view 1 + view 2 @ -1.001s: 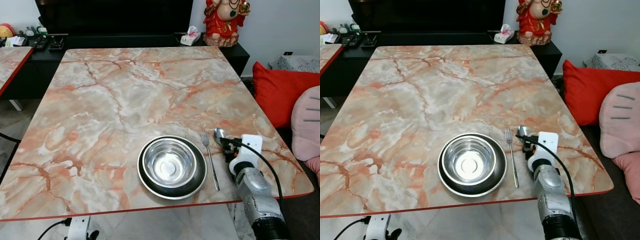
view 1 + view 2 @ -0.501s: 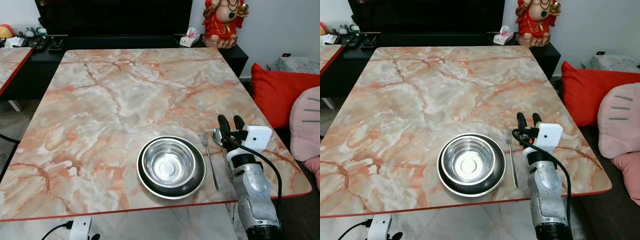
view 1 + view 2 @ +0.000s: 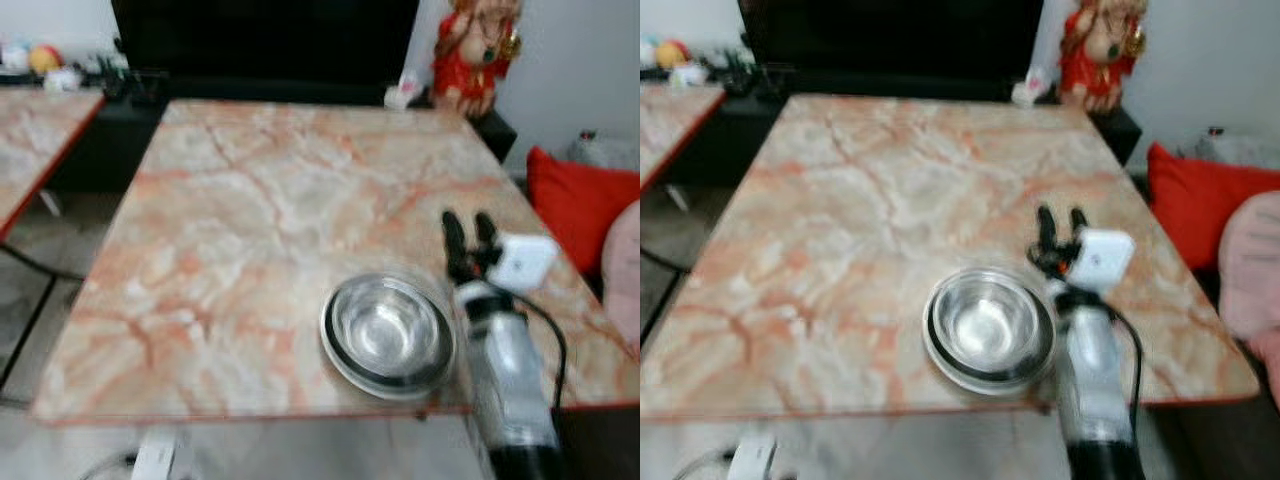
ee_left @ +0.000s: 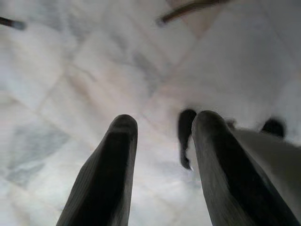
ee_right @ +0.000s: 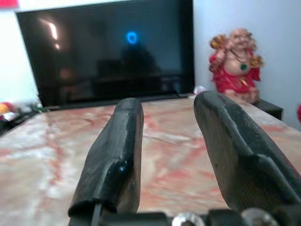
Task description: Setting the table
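Marbled in pink and grey, the bench [image 3: 270, 200] runs back toward a dark screen [image 5: 103, 52] and a red figurine [image 3: 478, 50] on a low cabinet. Near the front edge sits a steel bowl [image 3: 388, 330] nested on a dark plate [image 3: 345, 365]. The head views are blurred, so I cannot make out any cutlery beside the bowl.

Raised just right of the bowl, the right hand [image 3: 468, 238] holds nothing; its two fingers [image 5: 115, 160] stand apart, tips pointing away across the bench. The left hand [image 4: 162, 165] hangs low over pale floor tiles, its fingers also spread and empty.

The risk lies in how close the right forearm is to the bowl's rim. A sideways swing toward the robot's left, or a careless drop of the wrist, could knock the bowl and plate, which sit near the edge and would likely slide easily on polished stone. The black cable [image 3: 545, 320] looped by the wrist might also snag anything lying beside the bowl.
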